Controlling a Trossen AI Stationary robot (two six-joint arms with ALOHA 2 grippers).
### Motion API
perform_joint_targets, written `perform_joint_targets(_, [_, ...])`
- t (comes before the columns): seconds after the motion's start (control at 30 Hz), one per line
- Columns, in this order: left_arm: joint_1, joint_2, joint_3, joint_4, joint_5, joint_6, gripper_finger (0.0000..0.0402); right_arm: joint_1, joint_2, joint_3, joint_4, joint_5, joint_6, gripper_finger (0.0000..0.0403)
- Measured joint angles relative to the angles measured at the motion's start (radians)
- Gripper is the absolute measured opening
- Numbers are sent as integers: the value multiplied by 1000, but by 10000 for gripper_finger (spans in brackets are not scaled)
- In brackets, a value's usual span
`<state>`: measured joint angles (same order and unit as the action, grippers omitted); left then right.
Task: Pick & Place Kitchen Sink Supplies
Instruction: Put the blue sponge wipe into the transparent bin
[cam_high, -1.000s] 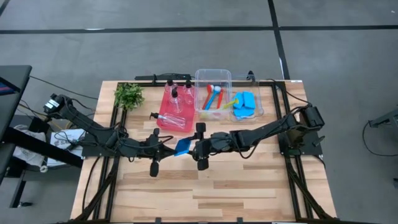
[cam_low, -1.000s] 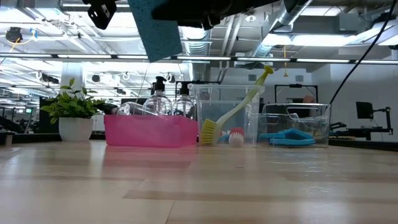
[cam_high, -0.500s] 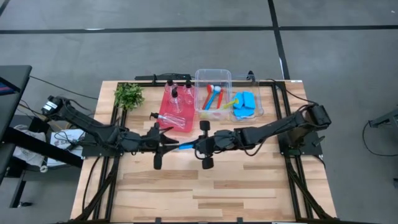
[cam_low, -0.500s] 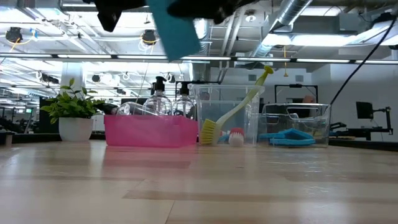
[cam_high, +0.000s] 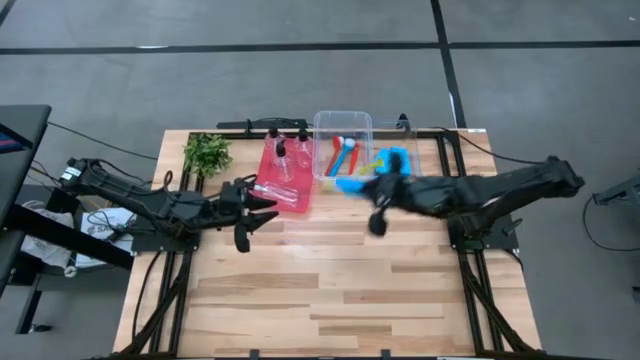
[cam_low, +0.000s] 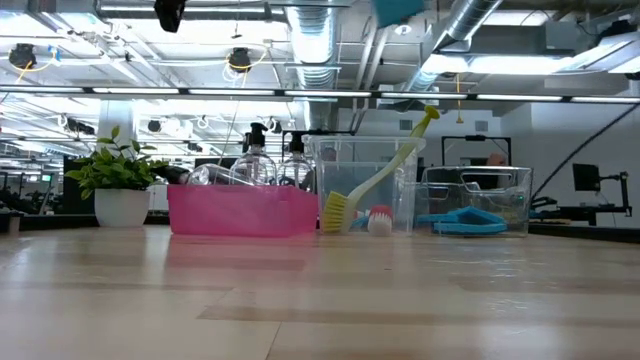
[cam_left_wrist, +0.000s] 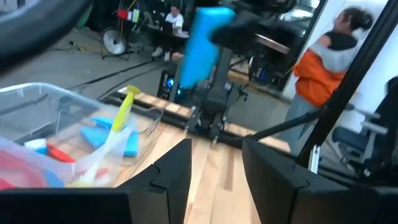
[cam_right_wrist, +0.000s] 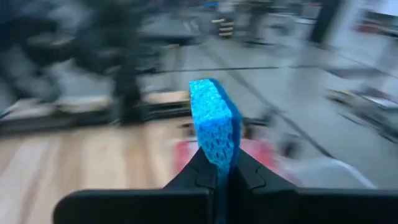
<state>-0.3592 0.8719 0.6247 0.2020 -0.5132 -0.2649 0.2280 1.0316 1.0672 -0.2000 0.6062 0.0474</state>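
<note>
My right gripper (cam_high: 362, 187) is shut on a blue rectangular sponge (cam_high: 349, 185), high above the table just in front of the clear bins. The sponge also shows at the top of the low view (cam_low: 400, 9) and in the left wrist view (cam_left_wrist: 207, 43). My left gripper (cam_high: 265, 206) is open and touches nothing, near the red tray's (cam_high: 270, 198) near edge. The tray holds clear black-capped bottles (cam_high: 281, 160), one lying on its side. Blue, red and yellow-green brushes (cam_high: 344, 155) stand in one clear bin, and more blue sponges (cam_high: 397, 165) lie in the other. My right gripper pinches the blue sponge between its two fingers at one end (cam_right_wrist: 219, 163), on its two broad faces. The rest of the sponge (cam_right_wrist: 214, 118) sticks out past the fingertips. It is lifted clear of the table and of the bins.
A leafy plant in a white pot (cam_high: 207, 153) stands at the far left, beside the tray. The tray and the two bins line the far edge. Bare wooden tabletop (cam_high: 330, 290) spreads over the near half. A person in orange (cam_left_wrist: 323, 81) stands beyond the table.
My right gripper has carried the sponge from the table's middle up, toward the right and the far edge, up to the bins. My left gripper has drawn back toward the left and far side, to the tray's near edge.
</note>
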Motion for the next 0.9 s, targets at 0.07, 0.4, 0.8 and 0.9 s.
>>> perform_joint_targets(0.07, [0, 0, 0, 28, 1, 0, 144, -3, -67, 0, -82, 126, 56, 2])
perform_joint_targets(0.4, [4, 0, 0, 69, 1, 27, 144, -280, -116, -8, -498, 285, 375, 1])
perform_joint_targets(0.8, [1, 0, 0, 76, 1, 0, 144, -506, 38, -8, -684, 92, 533, 16])
perform_joint_targets(0.9, [1, 0, 0, 76, 1, -11, 144, -513, 64, -8, -718, 67, 560, 50])
